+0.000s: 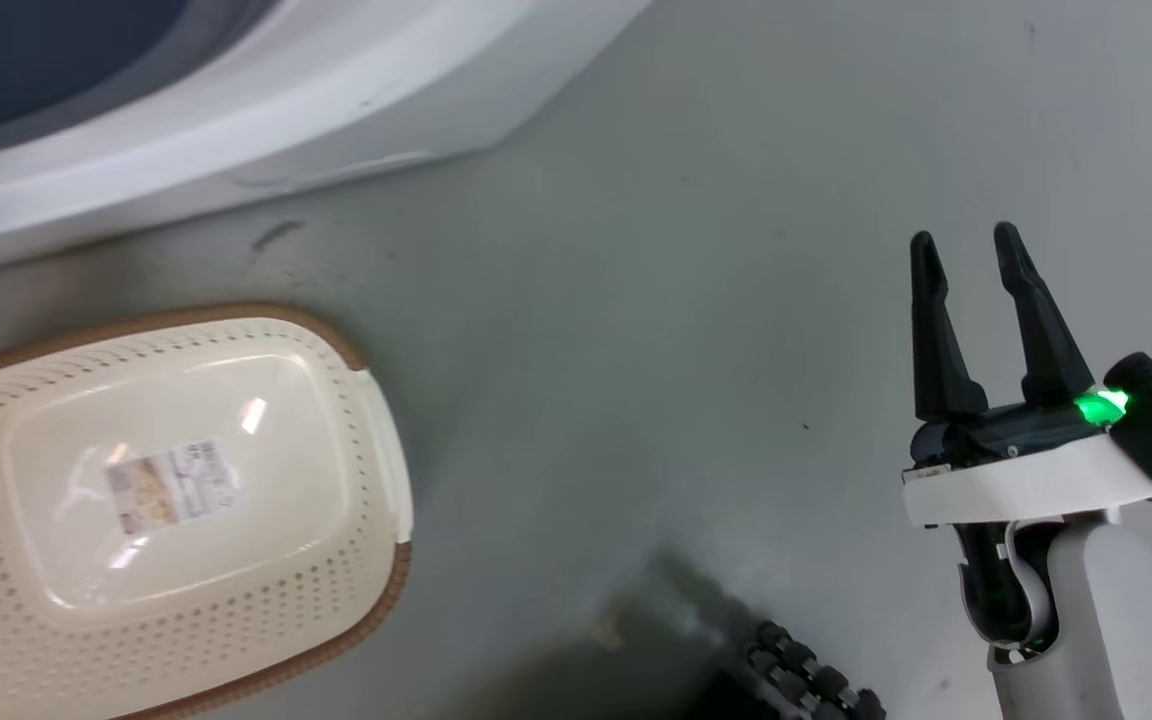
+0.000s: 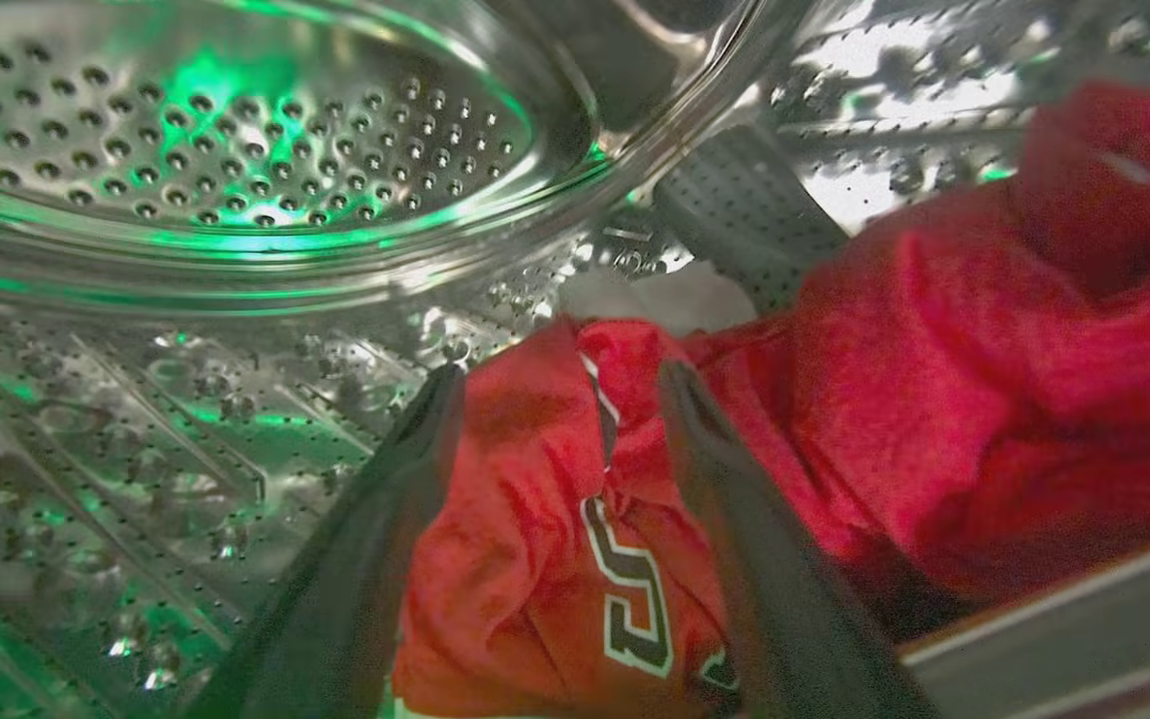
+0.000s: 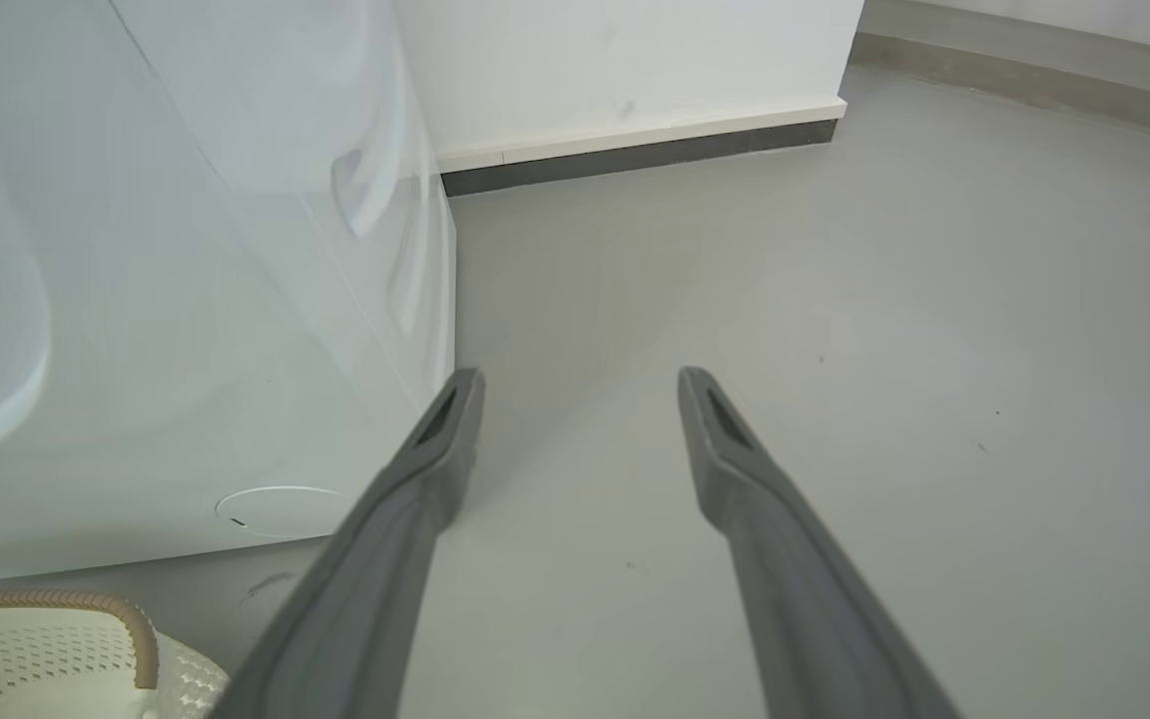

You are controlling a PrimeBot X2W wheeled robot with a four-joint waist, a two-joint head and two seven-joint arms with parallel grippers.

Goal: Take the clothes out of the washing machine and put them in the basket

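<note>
Reaches the left gripper (image 2: 560,379) deep inside the washing machine (image 2: 236,130), fingers spread wide astride a fold of the red jersey (image 2: 535,559). Shows a second red garment (image 2: 984,379) bunched against it there. Holds the right gripper (image 1: 966,237) outside the machine, low over the floor (image 1: 686,300), fingers parted, gripping nothing. Keeps the basket (image 1: 286,600) just before the machine's front.

Left hand (image 2: 562,374) and right hand (image 1: 965,236) both stand spread apart.
</note>
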